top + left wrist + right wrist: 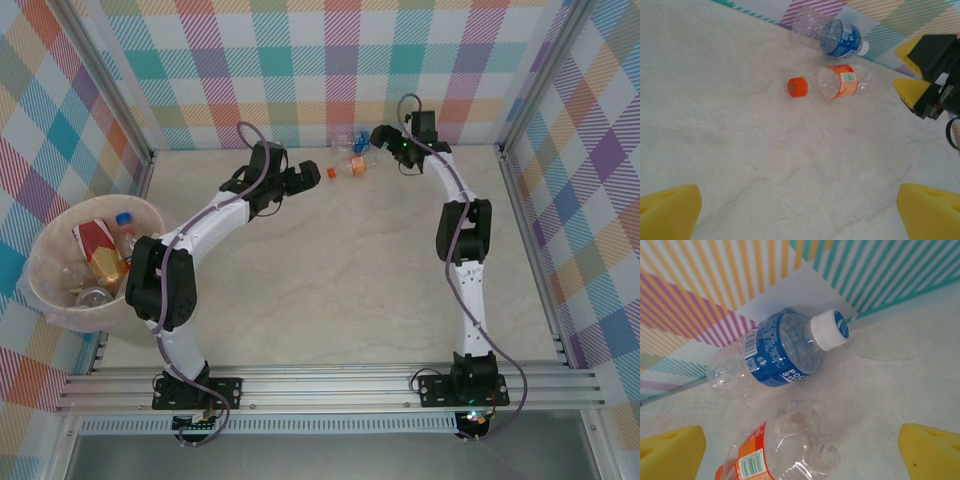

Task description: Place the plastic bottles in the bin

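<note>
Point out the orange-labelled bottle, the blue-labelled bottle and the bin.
orange-labelled bottle (845, 80): left wrist view, on its orange label.
blue-labelled bottle (772, 355): right wrist view, on its blue label.
bin (33, 262): top external view, on its left rim.

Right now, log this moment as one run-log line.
left end effector: open, empty | right end effector: open, empty | orange-label bottle: lying on table | blue-label bottle: lying by back wall | bin: partly filled

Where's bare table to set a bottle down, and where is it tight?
Bare: the wide middle of the table between the left arm and right arm. Crowded: the far wall, around the orange-label bottle and blue-label bottle.
</note>
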Action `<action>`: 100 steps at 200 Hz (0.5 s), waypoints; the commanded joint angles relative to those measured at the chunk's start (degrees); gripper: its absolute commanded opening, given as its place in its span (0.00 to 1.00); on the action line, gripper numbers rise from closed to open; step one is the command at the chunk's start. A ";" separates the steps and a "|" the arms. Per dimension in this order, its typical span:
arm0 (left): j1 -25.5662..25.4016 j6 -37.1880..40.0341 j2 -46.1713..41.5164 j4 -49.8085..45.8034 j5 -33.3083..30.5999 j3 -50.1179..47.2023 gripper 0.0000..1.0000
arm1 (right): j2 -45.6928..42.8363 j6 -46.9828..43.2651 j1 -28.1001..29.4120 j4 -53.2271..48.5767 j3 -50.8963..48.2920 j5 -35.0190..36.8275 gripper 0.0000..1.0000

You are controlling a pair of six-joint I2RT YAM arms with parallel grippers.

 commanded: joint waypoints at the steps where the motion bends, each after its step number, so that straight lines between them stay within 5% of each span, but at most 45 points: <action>1: 1.38 1.54 -3.34 0.47 -1.75 -2.29 1.00 | 3.68 9.44 1.33 -9.01 6.80 -0.81 1.00; 41: 2.02 1.68 -4.71 0.04 -2.09 -4.45 1.00 | 4.15 21.75 2.34 -9.67 5.17 -1.61 1.00; 100: 2.37 1.59 -4.61 -0.03 -2.18 -5.56 1.00 | 6.67 27.06 3.94 -5.32 4.51 -1.02 0.99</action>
